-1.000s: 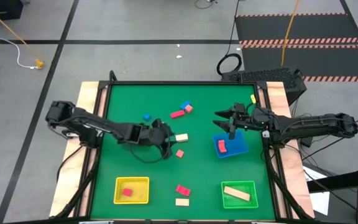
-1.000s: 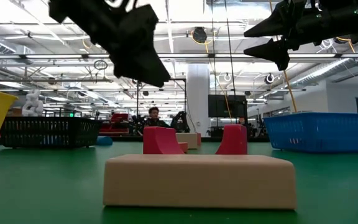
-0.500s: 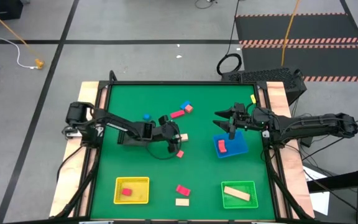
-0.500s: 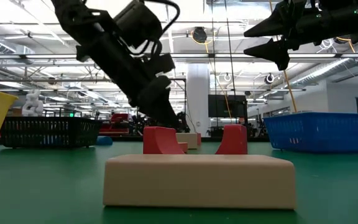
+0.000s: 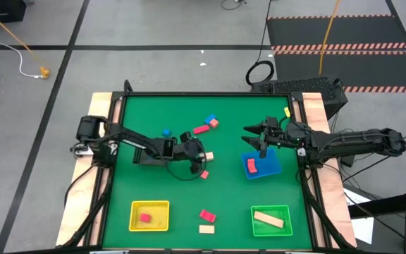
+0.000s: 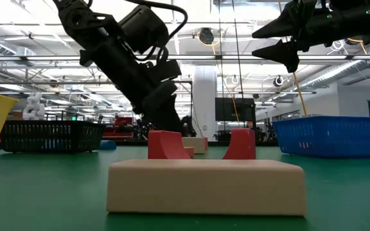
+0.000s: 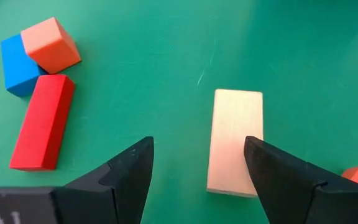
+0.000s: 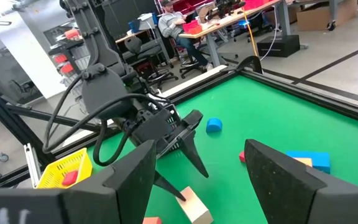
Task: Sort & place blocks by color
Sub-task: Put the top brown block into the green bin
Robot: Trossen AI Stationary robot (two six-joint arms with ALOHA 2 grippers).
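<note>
From above, your left gripper (image 5: 201, 158) sits at mid-table over the cream bar (image 5: 206, 156), with a small salmon cube (image 5: 204, 174) just below it in the frame. Your right gripper (image 5: 254, 134) waits above the blue tray (image 5: 273, 168), which holds a red block (image 5: 251, 166). The green tray (image 5: 272, 210) at lower right already holds a cream piece, so that looks like the bar's home.

From table height, the left arm slants down behind a red block (image 6: 166, 144) and a large cream block (image 6: 205, 186) up front.

In the left wrist view, the claw is wide and empty, fingers (image 7: 127, 174) astride the cream bar (image 7: 235, 141) but not touching it. A red bar (image 7: 43, 130), a blue cube (image 7: 16, 65) and a salmon cube (image 7: 50, 44) lie at upper left.

In the right wrist view, its jaws are spread, holding nothing.

You appear to be at the pick-up step: next, centre the bar, lower, and close across its narrow width.
</note>
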